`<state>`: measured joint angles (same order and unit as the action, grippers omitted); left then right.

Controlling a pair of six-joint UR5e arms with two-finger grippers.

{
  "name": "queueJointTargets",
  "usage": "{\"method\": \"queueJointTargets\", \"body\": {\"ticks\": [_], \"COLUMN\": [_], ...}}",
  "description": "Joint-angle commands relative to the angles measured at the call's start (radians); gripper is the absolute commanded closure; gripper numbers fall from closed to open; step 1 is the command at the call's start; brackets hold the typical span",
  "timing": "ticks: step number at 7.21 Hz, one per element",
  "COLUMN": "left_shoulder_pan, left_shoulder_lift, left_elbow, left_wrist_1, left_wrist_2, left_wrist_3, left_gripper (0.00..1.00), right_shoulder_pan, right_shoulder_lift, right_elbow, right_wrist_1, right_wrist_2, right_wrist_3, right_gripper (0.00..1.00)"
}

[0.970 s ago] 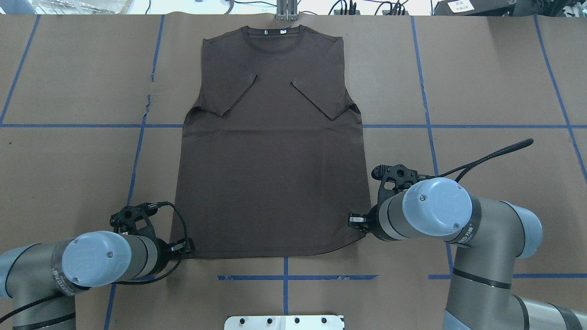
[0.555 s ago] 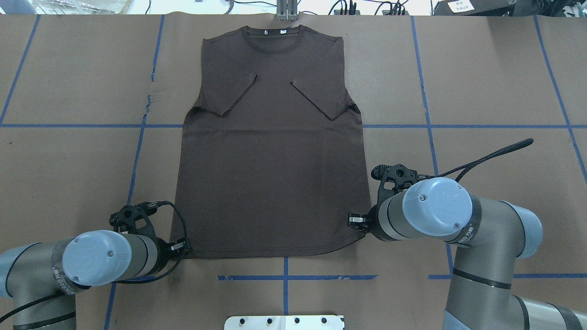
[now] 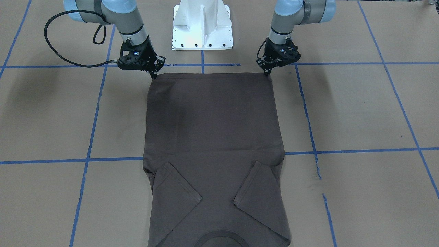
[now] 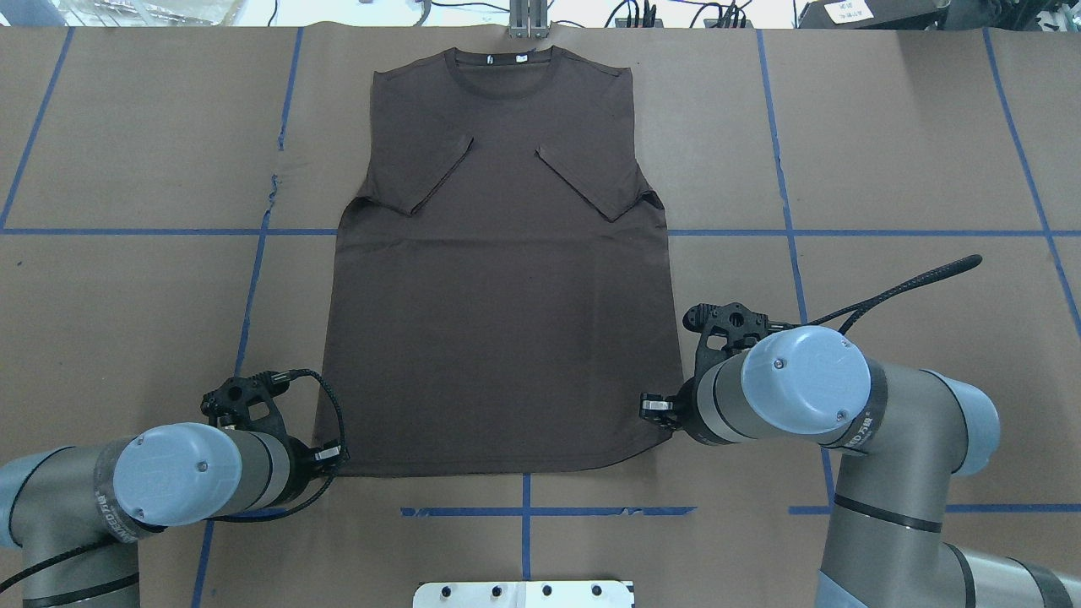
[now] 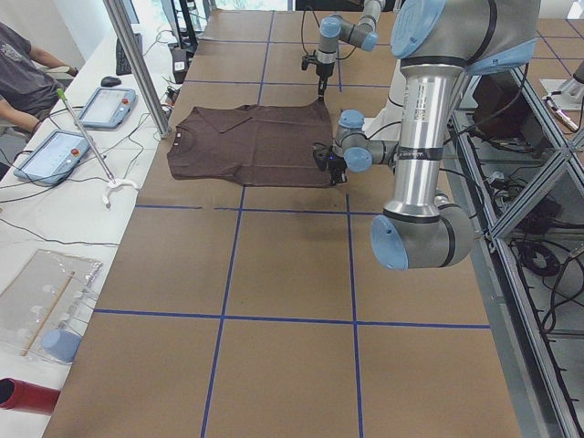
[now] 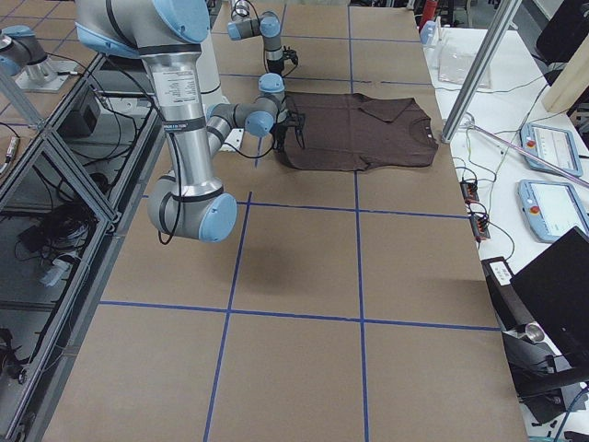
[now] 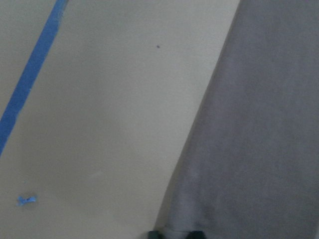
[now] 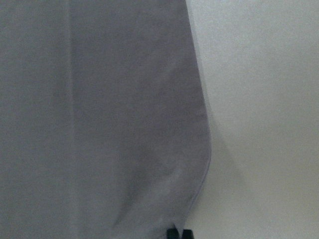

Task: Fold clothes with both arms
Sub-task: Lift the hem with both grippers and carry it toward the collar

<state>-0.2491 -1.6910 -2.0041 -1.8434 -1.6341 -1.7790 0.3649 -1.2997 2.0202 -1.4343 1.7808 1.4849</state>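
Shirt (image 4: 507, 321) lies flat on the brown surface (image 4: 127, 321), collar at the far edge, both sleeves folded in over the chest. Left hand (image 4: 332, 457) pinches the near hem corner on its own side. Right hand (image 4: 652, 406) pinches the opposite hem corner, fingertips close together on the cloth. Left hand sits low at the surface, right hand a little above it.
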Motion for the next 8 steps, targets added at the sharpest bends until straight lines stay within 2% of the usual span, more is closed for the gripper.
{"method": "queueJointTargets", "body": {"ticks": [1, 4, 6, 8], "left_shoulder_pan": [-0.002, -0.006, 0.000, 0.092], "left_shoulder_lift": [-0.001, 0.005, 0.004, 0.007], "left_elbow": [-0.012, -0.100, -0.229, -0.400], "left_wrist_1": [0.001, 0.041, 0.171, 0.331], "left_wrist_2": [-0.003, -0.012, -0.012, -0.021], "left_wrist_3": [0.001, 0.033, 0.076, 0.078], "left_gripper": [1.00, 1.00, 1.00, 1.00], "right_shoulder_pan": [0.002, 0.022, 0.020, 0.029], "right_shoulder_lift": [-0.001, -0.045, -0.137, -0.225], "right_elbow": [0.002, 0.102, 0.230, 0.343], "right_wrist_1": [0.000, -0.005, -0.003, 0.002], "right_wrist_2": [0.003, 0.093, 0.158, 0.306], "right_wrist_3": [0.000, -0.002, -0.002, -0.002], "right_gripper": [1.00, 1.00, 1.00, 1.00]}}
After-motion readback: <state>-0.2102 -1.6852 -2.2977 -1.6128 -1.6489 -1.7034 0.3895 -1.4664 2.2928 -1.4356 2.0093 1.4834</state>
